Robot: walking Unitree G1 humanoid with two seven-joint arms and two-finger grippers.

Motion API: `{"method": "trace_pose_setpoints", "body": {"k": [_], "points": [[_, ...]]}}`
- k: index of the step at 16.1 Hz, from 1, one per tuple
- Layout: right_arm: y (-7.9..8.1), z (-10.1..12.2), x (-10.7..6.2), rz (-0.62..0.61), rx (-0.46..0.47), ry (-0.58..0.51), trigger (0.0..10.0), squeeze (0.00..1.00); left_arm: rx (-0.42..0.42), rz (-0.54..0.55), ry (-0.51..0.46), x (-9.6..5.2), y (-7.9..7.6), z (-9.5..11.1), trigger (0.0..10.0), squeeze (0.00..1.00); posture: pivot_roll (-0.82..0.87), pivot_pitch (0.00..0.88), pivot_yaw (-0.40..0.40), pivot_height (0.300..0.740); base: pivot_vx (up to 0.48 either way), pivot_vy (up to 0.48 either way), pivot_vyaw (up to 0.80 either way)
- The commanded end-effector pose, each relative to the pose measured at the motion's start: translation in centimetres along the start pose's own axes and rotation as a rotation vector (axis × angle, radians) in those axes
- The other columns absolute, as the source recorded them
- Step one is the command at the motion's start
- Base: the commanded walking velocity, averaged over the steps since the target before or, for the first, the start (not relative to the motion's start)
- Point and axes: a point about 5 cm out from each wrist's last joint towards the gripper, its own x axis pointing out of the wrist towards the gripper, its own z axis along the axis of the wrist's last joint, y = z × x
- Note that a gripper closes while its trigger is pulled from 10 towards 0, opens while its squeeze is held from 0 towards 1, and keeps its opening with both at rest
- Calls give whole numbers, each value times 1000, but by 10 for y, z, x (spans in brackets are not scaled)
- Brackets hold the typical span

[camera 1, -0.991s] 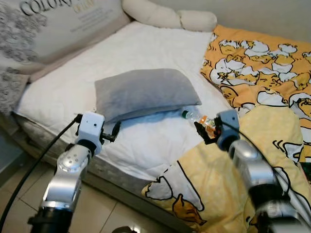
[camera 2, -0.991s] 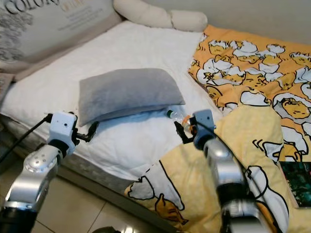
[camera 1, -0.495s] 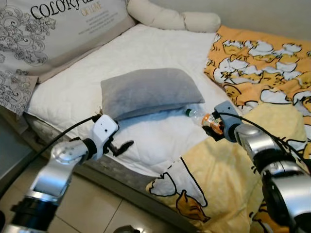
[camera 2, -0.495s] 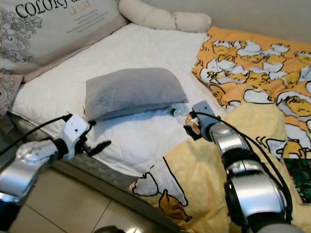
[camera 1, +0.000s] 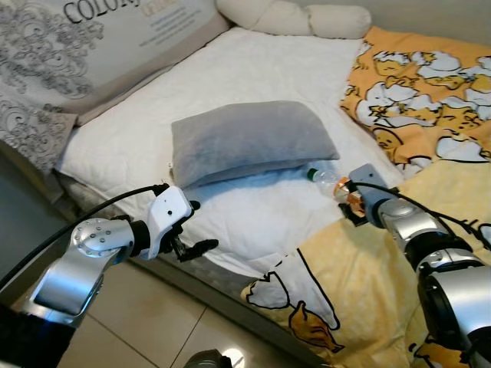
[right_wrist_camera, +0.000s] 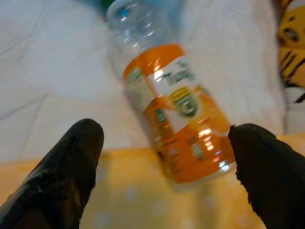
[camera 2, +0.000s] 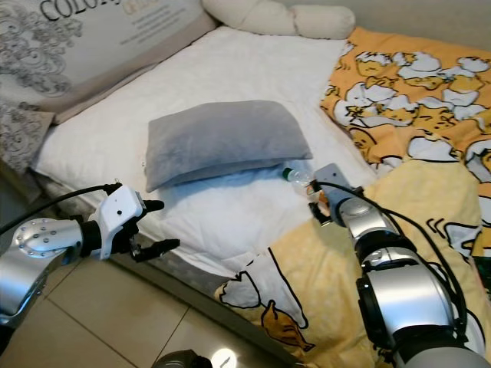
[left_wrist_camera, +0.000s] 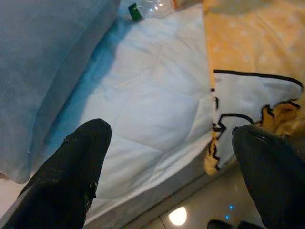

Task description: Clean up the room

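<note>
A clear plastic bottle [camera 1: 325, 175] with an orange label and green cap lies on the white mattress [camera 1: 253, 207], between the grey pillow [camera 1: 249, 138] and the yellow duck blanket [camera 1: 360, 284]. My right gripper [camera 1: 347, 204] is at the bottle's base, open. In the right wrist view the bottle [right_wrist_camera: 176, 124] lies between the two fingertips [right_wrist_camera: 62, 176], untouched by either. My left gripper [camera 1: 201, 226] is open at the mattress's front edge, below the pillow, with nothing in it. The left wrist view looks across the mattress to the bottle's cap [left_wrist_camera: 135, 10].
A large patterned cushion [camera 1: 92, 38] leans at the back left, and a white bolster [camera 1: 291, 15] lies at the head of the bed. An orange duck-print cover [camera 1: 430, 84] spreads over the right side. Tiled floor [camera 1: 115, 337] lies before the bed.
The camera has shifted. My left gripper has moved level to the mattress edge. My right gripper has stayed at the bottle.
</note>
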Motion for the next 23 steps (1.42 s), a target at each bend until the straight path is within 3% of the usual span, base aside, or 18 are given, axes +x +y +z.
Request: {"method": "trace_pose_setpoints", "body": {"k": [1, 8, 13, 19, 20, 21, 22, 23], "points": [[-8, 7, -1, -38, 7, -31, 10000, 0, 0, 3, -1, -7, 1, 3, 10000, 0, 151, 76, 99, 740, 0, 0, 0], [-26, 2, -6, -116, -19, -44, 10000, 0, -12, 17, 14, -32, -13, 11, 10000, 0, 242, 159, 64, 740, 0, 0, 0], [-16, -2, -4, -54, 55, -67, 10000, 0, -25, -5, 33, -55, -29, 22, 10000, 0, 314, 241, 62, 740, 0, 0, 0], [-9, 12, -3, 26, 88, -147, 10000, 0, -41, -6, 50, -63, -37, 26, 10000, 0, 311, 230, 60, 740, 0, 0, 0], [-9, 13, -4, 41, 85, -152, 6000, 0, -43, -8, 48, -61, -37, 26, 10000, 0, 307, 224, 62, 740, 0, 0, 0], [-10, 14, -4, 46, 80, -154, 6000, 0, -45, -9, 47, -61, -38, 27, 10000, 0, 301, 218, 64, 740, 0, 0, 0], [-13, 17, -5, 47, 56, -167, 3922, 0, -44, -18, 40, -58, -37, 28, 10000, 0, 297, 211, 67, 740, 0, 0, 0], [-15, 19, -5, 44, 55, -172, 3373, 0, -42, -19, 40, -57, -37, 28, 10000, 0, 297, 210, 66, 740, 0, 0, 0]]}}
